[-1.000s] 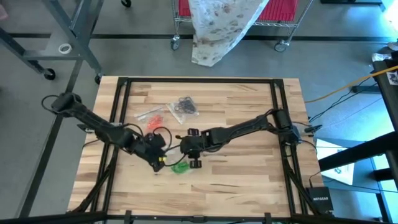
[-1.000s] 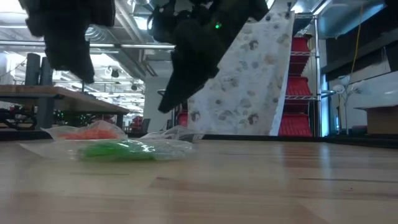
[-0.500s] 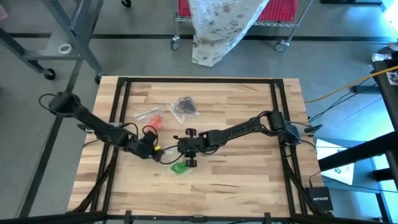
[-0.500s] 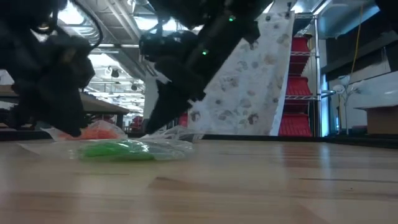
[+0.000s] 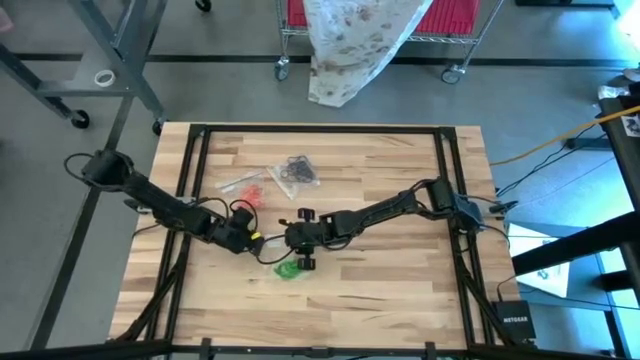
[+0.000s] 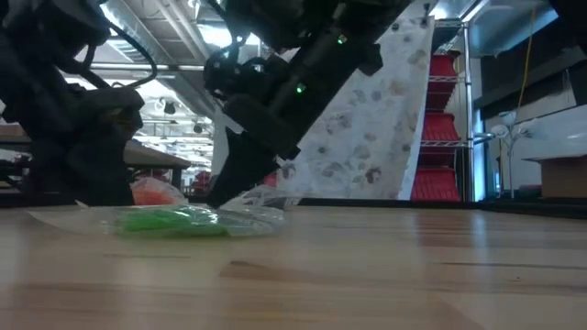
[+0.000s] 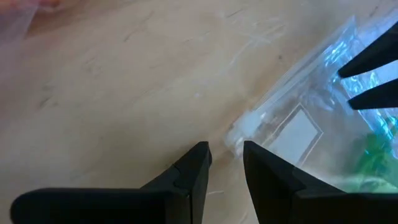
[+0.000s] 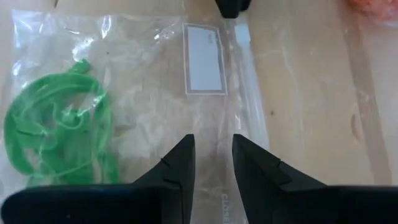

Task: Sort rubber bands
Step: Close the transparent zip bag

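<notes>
Wooden table [image 5: 400, 290] first. Both arms are down low mid-table, meeting over a clear bag [image 8: 155, 93] holding the green rubber bands [image 8: 59, 124]. Right gripper [image 8: 210, 163] sits right over that bag, fingers a narrow gap apart, nothing pinched, green loops just off to one side. Left gripper [image 7: 225, 160] is at the bag's sealed edge, fingers slightly spread, bag corner right at the tips. Orange rubber bands [image 5: 249, 189] and black ones [image 5: 296, 171] lie bagged beyond both.
</notes>
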Robot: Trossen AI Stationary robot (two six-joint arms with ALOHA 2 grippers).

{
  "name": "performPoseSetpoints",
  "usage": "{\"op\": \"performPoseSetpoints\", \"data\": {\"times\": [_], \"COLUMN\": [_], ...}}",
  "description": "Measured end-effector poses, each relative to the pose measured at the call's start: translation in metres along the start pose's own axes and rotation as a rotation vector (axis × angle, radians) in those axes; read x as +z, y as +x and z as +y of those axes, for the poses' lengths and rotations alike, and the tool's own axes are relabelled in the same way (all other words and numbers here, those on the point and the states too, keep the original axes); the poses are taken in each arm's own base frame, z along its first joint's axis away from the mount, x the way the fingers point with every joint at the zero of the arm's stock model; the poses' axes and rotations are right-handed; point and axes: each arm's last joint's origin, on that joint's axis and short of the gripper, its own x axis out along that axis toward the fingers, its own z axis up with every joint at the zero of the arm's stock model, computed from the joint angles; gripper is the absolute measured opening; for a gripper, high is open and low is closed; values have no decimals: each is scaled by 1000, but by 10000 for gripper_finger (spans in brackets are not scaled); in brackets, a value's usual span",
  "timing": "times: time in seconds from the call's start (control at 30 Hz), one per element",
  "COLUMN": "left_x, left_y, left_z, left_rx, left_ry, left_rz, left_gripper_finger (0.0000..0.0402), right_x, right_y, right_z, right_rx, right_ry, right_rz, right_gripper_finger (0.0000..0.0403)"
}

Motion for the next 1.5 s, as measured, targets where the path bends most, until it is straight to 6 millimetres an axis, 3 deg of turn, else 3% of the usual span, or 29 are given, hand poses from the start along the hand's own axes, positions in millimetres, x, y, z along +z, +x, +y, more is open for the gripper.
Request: {"op": "performPoseSetpoints", "data": {"times": [0.3, 0.73, 1.03, 1.4, 1.5], "left_x": [1, -2, -1, -3, -4], "left_y": [3, -2, -12, -12, -13], "left_z": [-7, -11, -26, -26, -24], "left_rx": [-79, -129, -280, -306, -301], "left_ry": [35, 121, 186, 331, 373], "left_rz": [-5, 5, -27, 31, 41], "left_gripper_finger": [98, 98, 96, 10, 4], "right_x": [-9, -9, -8, -7, -7], "right_y": [20, 22, 22, 23, 23], "right_z": [3, 3, 2, 2, 2], "right_rx": [29, 26, 11, -7, -9], "right_ry": [1, -1, -15, -31, -49], "right_rz": [3, -8, -21, -35, -36], "right_gripper_finger": [98, 98, 98, 98, 98]}}
